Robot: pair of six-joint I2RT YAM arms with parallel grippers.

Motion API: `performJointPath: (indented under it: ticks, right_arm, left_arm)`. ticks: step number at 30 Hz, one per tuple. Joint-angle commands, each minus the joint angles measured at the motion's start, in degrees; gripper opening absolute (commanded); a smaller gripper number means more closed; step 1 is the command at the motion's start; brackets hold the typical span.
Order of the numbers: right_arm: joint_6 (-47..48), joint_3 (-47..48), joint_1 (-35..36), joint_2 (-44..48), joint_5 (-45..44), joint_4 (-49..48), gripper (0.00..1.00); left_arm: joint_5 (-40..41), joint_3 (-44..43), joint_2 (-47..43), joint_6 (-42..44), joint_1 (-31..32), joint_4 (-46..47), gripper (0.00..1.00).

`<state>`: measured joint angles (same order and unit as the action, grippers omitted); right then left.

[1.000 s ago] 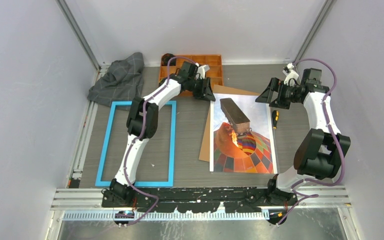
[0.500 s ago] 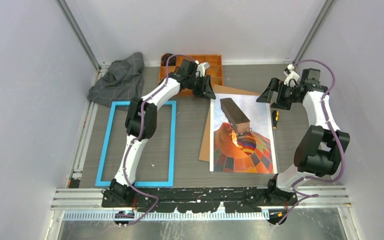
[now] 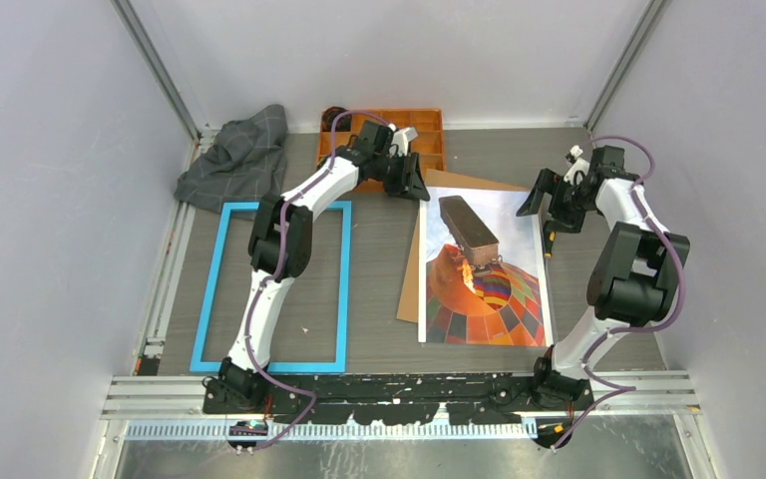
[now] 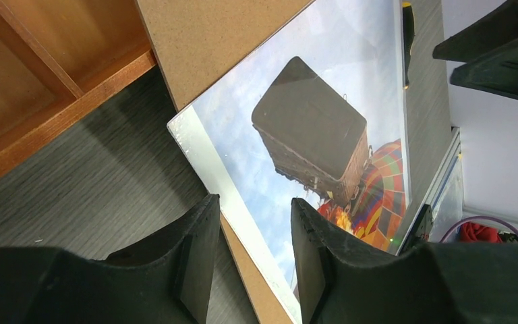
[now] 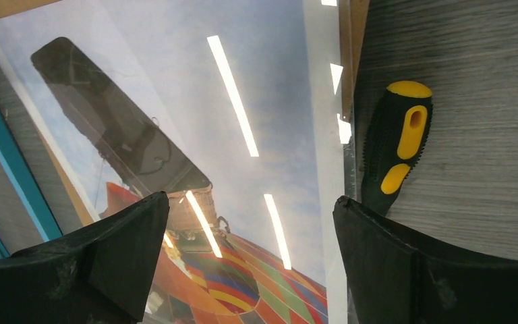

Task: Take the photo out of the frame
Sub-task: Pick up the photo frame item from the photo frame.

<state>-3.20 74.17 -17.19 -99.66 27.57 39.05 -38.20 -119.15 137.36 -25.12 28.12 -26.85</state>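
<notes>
The photo (image 3: pixel 484 269), an orange checkered balloon on pale sky, lies face up on a brown backing board (image 3: pixel 411 289) right of centre. The empty blue frame (image 3: pixel 210 284) lies flat to its left. My left gripper (image 3: pixel 414 185) hovers at the photo's far left corner. It is open, and its fingers (image 4: pixel 195 256) straddle the photo's edge (image 4: pixel 243 196) without pinching it. My right gripper (image 3: pixel 544 200) stands wide open low over the photo's far right part (image 5: pixel 243 101), with nothing between its fingertips (image 5: pixel 135 229).
A black-and-yellow screwdriver (image 3: pixel 549 238) lies just off the photo's right edge (image 5: pixel 398 145). An orange compartment tray (image 3: pixel 429 135) stands at the back, right behind the left gripper. A grey cloth (image 3: pixel 239 155) is bunched at the back left.
My right arm has folded in, bringing its gripper down and closer to the photo's right edge. The left gripper has barely shifted. Photo, board and frame have not moved.
</notes>
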Motion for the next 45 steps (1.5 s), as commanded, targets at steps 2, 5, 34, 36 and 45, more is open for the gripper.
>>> performJointPath:
  ticks: [2, 5, 34, 36, 45]
  right_arm:
    - [0.74, 2.51, -0.78, -2.19, -2.14, 0.15, 0.94]
    - [0.66, 2.22, -0.83, -2.81, -0.68, -1.08, 0.93]
    - [-0.67, 2.22, 0.27, -7.66, -3.13, -5.92, 0.89]
    - [-0.6, 1.73, 0.27, -7.24, -5.51, -6.56, 0.91]
    - [0.65, 2.89, 1.1, -8.65, -1.51, -4.08, 0.87]
  left_arm:
    - [-1.22, 0.68, -4.19, -0.58, 0.35, 1.81, 0.45]
    - [-1.42, 1.23, -4.23, -0.79, 0.49, 2.0, 0.45]
    - [-2.66, 3.62, -4.31, -1.87, 1.06, 3.57, 0.46]
    - [-2.58, 3.74, -4.29, -1.94, 1.1, 3.56, 0.46]
    - [-2.54, 4.05, -4.61, -2.02, 1.15, 3.78, 0.46]
